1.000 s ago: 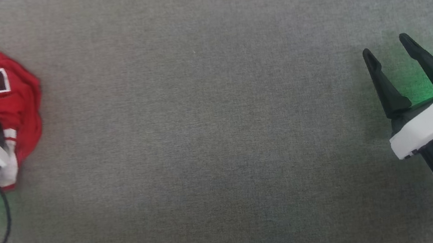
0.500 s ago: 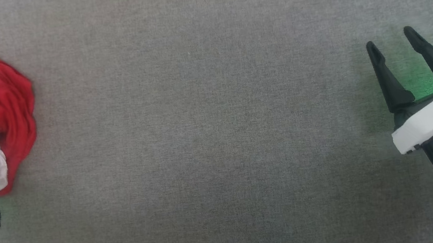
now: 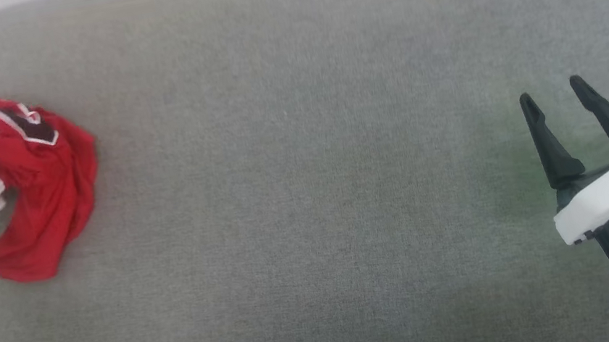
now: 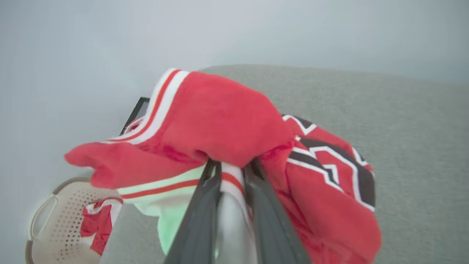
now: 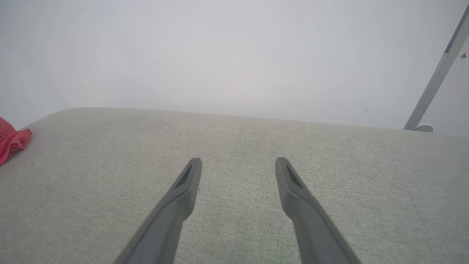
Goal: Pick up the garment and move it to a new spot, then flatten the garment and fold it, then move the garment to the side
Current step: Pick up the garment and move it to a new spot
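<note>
Two grippers: our left gripper (image 4: 232, 165) clamps the bunched garment (image 4: 220, 121), our right gripper (image 5: 238, 161) gapes empty over the grey surface (image 3: 309, 195).

The garment (image 3: 49, 197) is bright red, with a dark, near-black print outlined in white across its creased front. Its trim (image 4: 161, 99) runs in red and white stripes, and a white part of it carries one thin red stripe. The tabletop (image 3: 315, 194) is a plain heathered grey weave, tinged faintly green just left of the right tool (image 3: 550, 90), whose fingers are black above a white shell. The left tool (image 4: 232, 165) has dark grey fingers, with a green tint on the white cloth beside them. A basket (image 4: 66, 205) is cream, dotted with small holes, with red-and-white cloth inside. The wall (image 5: 234, 55) is pale grey
</note>
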Controlling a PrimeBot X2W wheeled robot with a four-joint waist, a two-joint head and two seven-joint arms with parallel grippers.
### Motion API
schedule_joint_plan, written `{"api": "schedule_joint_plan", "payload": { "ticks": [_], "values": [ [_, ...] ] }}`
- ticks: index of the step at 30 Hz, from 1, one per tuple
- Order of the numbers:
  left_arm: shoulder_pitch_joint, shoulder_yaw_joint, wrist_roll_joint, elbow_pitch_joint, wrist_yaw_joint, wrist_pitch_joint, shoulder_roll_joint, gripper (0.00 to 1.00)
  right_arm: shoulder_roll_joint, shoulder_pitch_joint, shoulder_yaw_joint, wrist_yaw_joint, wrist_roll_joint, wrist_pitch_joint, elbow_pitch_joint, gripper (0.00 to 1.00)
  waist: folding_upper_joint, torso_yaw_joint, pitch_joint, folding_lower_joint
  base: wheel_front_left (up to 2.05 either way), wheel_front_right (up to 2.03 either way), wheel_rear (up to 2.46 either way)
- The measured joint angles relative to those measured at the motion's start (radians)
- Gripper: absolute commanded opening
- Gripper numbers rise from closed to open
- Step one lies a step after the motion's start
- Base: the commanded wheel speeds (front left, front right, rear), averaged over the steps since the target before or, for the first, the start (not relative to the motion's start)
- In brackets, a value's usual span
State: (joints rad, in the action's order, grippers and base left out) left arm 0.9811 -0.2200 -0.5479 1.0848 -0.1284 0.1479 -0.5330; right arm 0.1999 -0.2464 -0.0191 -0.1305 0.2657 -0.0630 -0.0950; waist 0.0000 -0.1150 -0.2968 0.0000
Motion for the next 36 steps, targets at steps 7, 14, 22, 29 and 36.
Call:
{"api": "schedule_joint_plan", "payload": {
  "ticks": [7, 14, 22, 29, 36],
  "values": [
    [-0.007, -0.047, 0.002, -0.182, -0.001, 0.022, -0.053, 0.0, -0.011, 0.03, 0.019, 0.0, 0.006, -0.008, -0.005, 1.0, 0.0, -0.019, 0.091, 0.0, 0.0, 0.0, 0.0],
    [-0.052, -0.06, 0.001, -0.431, 0.018, 0.127, -0.102, 0.0, -0.023, 0.056, 0.042, 0.0, 0.008, -0.017, -0.002, 1.0, 0.0, -0.022, 0.159, 0.0, 0.0, 0.0, 0.0],
    [-0.137, -0.056, -0.021, -0.775, 0.079, 0.285, -0.155, 0.0, -0.033, 0.06, 0.065, 0.0, 0.007, -0.021, 0.007, 1.0, 0.0, 0.033, 0.191, 0.0, 0.0, 0.0, 0.0],
    [-0.215, -0.066, -0.051, -1.039, 0.137, 0.407, -0.176, 0.0, -0.033, 0.056, 0.091, 0.0, 0.006, -0.03, 0.011, 1.0, 0.0, 0.138, 0.192, 0.0, 0.0, 0.0, 0.0],
    [-0.238, -0.12, -0.059, -1.174, 0.152, 0.474, -0.142, 0.0, -0.038, 0.05, 0.125, 0.0, 0.004, -0.043, 0.021, 1.0, 0.0, 0.252, 0.171, 0.0, 0.0, 0.0, 0.0]
  ]
}}
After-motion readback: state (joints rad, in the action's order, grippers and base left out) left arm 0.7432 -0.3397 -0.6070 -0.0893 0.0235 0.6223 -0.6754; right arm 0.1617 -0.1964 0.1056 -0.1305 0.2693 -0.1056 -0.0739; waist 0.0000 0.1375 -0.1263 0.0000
